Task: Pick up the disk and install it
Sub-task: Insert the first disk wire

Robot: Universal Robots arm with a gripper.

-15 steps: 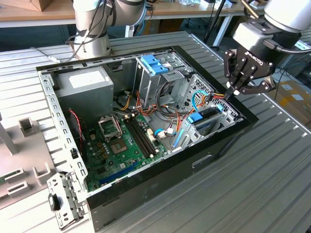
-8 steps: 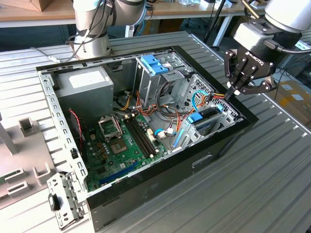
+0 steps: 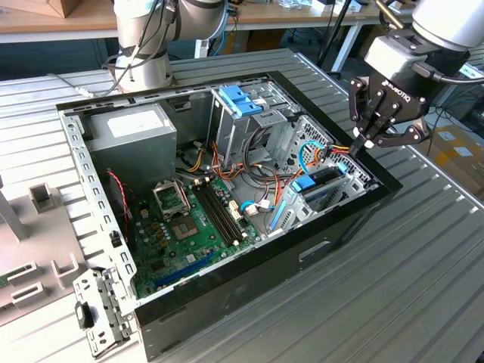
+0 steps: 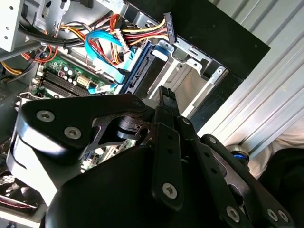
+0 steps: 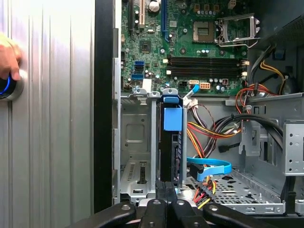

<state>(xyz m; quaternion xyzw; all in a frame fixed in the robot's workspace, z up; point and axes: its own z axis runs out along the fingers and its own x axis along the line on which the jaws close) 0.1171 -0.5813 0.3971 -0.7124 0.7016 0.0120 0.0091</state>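
Note:
The disk stands on edge in a slot of the metal drive cage, its blue end tab pointing toward the motherboard. In the exterior view the disk sits in the cage at the case's front right corner. My gripper hovers just above that corner with its fingers pressed together and nothing between them. In the first wrist view my gripper is at the disk's rear end, in line with it. The second wrist view shows the gripper shut, with the disk's blue rail beyond it.
The open black case lies on a ribbed metal table. A blue cable and coloured power wires hang beside the cage. The motherboard lies past it. A hand rests on a blue-ringed button. A loose bracket lies beside the case.

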